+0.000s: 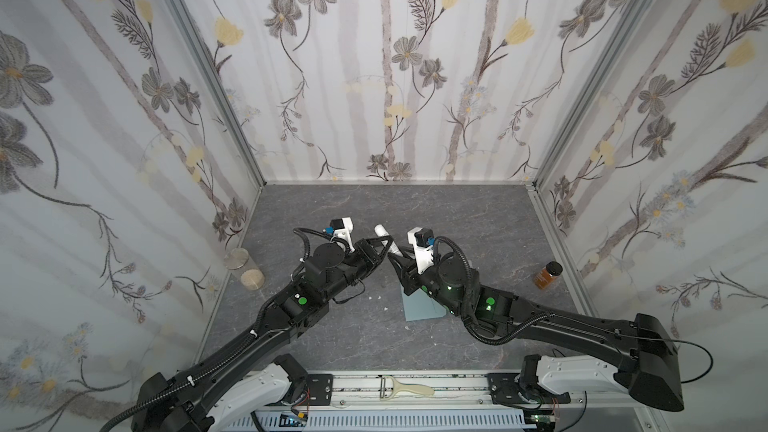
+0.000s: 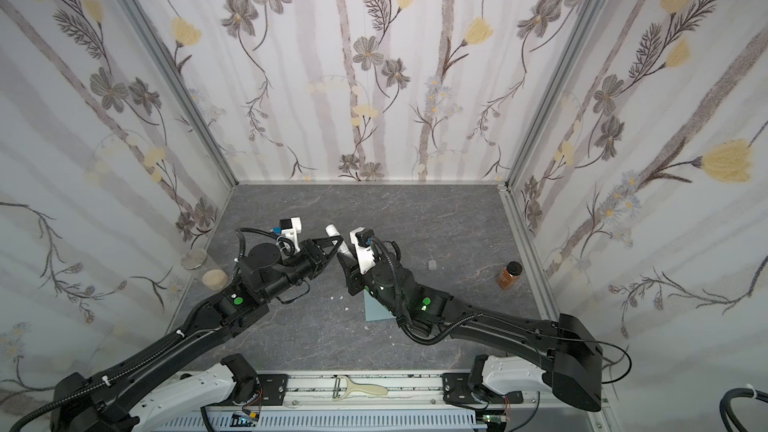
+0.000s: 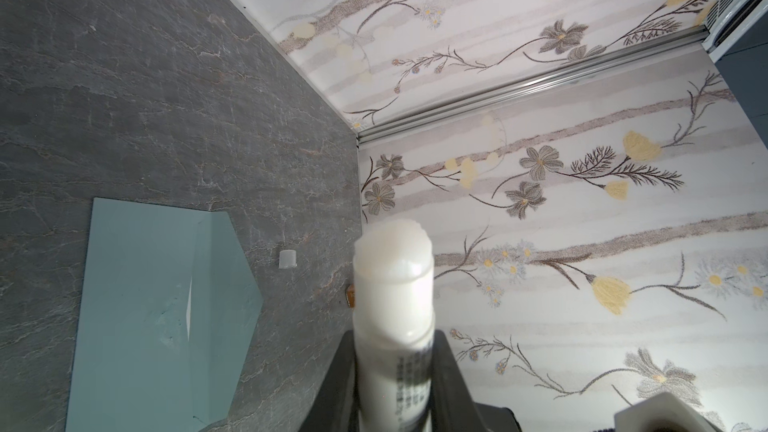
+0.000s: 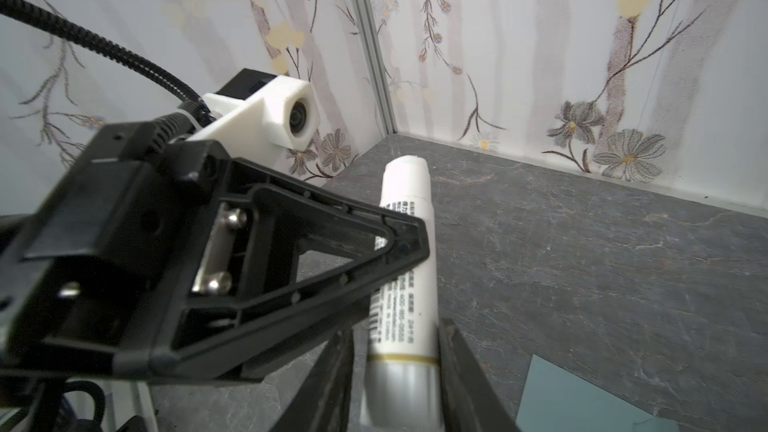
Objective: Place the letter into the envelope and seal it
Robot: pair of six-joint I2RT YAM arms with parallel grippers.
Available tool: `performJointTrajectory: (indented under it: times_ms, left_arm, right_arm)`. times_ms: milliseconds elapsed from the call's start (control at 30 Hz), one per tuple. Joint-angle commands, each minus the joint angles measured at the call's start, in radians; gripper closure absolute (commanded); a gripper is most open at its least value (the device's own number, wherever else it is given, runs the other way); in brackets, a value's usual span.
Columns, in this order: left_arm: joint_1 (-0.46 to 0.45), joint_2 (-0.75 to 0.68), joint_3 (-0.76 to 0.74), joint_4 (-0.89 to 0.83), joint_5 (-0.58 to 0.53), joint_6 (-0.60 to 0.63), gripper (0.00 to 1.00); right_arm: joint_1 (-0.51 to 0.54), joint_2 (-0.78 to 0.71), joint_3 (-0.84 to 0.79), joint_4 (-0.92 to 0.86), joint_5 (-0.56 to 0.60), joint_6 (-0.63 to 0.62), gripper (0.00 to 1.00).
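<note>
The glue stick (image 3: 392, 292) is clamped in the left tool (image 3: 395, 338), uncapped end outward, and is held above the counter (image 1: 457, 222). Its silver base is seated between the fingers of the right tool (image 4: 397, 351); whether these fingers press on it cannot be told. The envelope (image 3: 145, 305) is laid flat on the counter, partly under the right arm, with its pointed flap folded open. A thin white sliver is seen along the flap fold; whether it is the letter cannot be told. A small cap (image 3: 287, 259) is lying near the flap tip.

The left hand (image 4: 409, 243) clamps the glue stick (image 4: 408, 191) mid-body, its silver base inside the right hand (image 4: 400, 328).
</note>
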Motion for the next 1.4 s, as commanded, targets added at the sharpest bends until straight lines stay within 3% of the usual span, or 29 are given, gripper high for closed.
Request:
performJointTrajectory:
  times_ms: [0,100,233,500,800,867,1100,1367]
  left_arm:
    - [-0.001,0.005,0.017,0.055,0.014,-0.001,1.00]
    - [-0.001,0.009,0.022,0.055,0.020,0.000,1.00]
    - [-0.001,0.012,0.024,0.056,0.025,0.002,1.00]
    - [-0.002,0.004,0.012,0.061,0.028,0.002,1.00]
    - [-0.001,-0.013,-0.006,0.073,0.010,-0.003,1.00]
    - [-0.002,-0.020,-0.013,0.074,0.004,-0.006,1.00]
    - [-0.001,-0.036,-0.022,0.078,-0.034,-0.029,1.00]
    - [-0.002,-0.014,-0.021,0.118,-0.049,-0.076,1.00]
  right_arm:
    - [0.008,0.012,0.007,-0.007,0.000,-0.040,0.71]
    - [0.007,0.017,0.008,0.019,-0.006,-0.027,0.76]
    - [-0.012,0.007,0.002,0.062,-0.095,0.034,0.79]
    - [-0.094,-0.041,-0.053,0.181,-0.317,0.246,0.79]
    - [-0.126,-0.046,-0.065,0.226,-0.405,0.338,0.76]
    - [-0.126,-0.046,-0.068,0.231,-0.406,0.338,0.72]
    - [-0.126,-0.050,-0.076,0.199,-0.344,0.268,0.46]
    - [-0.107,-0.041,-0.069,0.172,-0.234,0.159,0.43]
